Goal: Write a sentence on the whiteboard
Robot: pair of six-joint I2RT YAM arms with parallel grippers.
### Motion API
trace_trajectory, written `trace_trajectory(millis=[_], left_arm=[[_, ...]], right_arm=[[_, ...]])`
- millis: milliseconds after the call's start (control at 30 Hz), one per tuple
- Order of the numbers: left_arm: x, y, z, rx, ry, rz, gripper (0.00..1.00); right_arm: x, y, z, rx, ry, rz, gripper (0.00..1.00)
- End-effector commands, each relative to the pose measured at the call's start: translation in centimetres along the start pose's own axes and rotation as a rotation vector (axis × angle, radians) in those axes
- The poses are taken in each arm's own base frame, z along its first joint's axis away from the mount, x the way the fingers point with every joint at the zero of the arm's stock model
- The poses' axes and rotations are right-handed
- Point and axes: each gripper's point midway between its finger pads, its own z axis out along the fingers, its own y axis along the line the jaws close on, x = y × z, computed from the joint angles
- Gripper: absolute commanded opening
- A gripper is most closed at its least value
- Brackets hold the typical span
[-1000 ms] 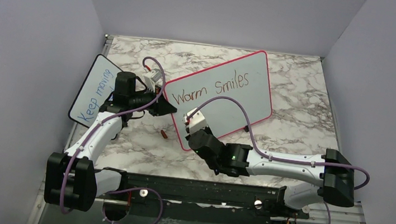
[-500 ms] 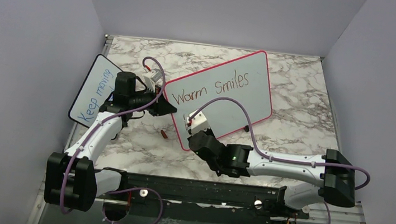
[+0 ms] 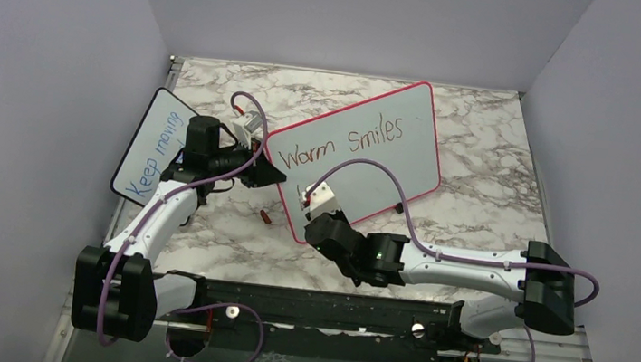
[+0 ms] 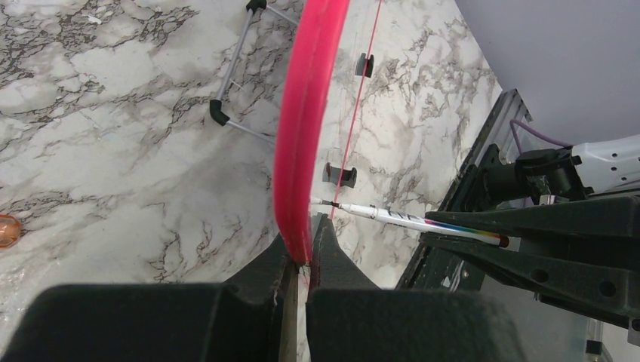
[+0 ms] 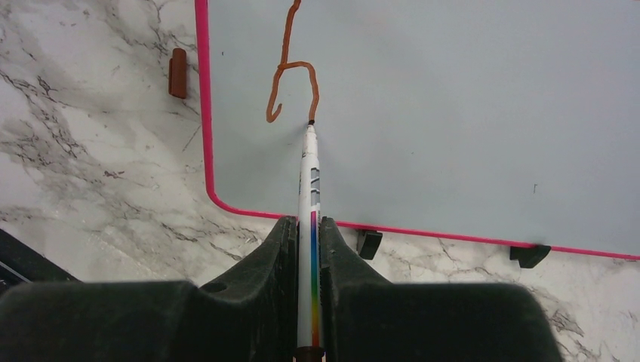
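The whiteboard [image 3: 391, 166] with a pink-red frame stands tilted on the marble table. The sentence [image 3: 346, 141] reads "Warm smiles" in red-brown on its top line. Below it is a single "h"-shaped stroke [image 5: 290, 83]. My left gripper [image 3: 272, 175] is shut on the board's left edge, with the frame [image 4: 306, 113] between its jaws [image 4: 304, 249]. My right gripper [image 3: 316, 226] is shut on a white marker [image 5: 309, 173] with a rainbow stripe. The marker tip touches the board at the end of the stroke. The marker also shows in the left wrist view [image 4: 407, 220].
A smaller board [image 3: 152, 148] with blue "Keep moving" leans at the left wall. A red-brown marker cap [image 3: 266, 218] lies on the table by the whiteboard's lower left corner, and shows in the right wrist view [image 5: 178, 73]. Grey wire legs [image 4: 234, 83] stand behind the whiteboard.
My right gripper has shifted slightly right and down with the marker, which stays on the board's second line. The left arm and the whiteboard have not moved.
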Motion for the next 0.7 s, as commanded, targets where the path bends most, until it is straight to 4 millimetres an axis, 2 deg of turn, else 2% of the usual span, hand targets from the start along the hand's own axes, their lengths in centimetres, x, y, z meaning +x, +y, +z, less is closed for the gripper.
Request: trace_trajectory(millis=[0, 300, 500, 667], left_arm=[[1.7, 3.2, -0.1, -0.147, 0.030, -0.014, 0.00], [1.8, 3.2, -0.1, -0.147, 0.030, -0.013, 0.00], [1.7, 3.2, -0.2, -0.147, 0.029, -0.012, 0.00], [1.7, 3.2, -0.2, -0.147, 0.029, -0.012, 0.00]], right_arm=[[0.7, -0.2, -0.1, 0.000, 0.020, 0.003, 0.01], [-2.0, -1.2, -1.1, 0.005, -0.094, 0.055, 0.00], [-2.1, -2.3, -1.0, 0.034, -0.115, 0.077, 0.00], [-2.1, -1.9, -0.8, 0.006, -0.124, 0.092, 0.01]])
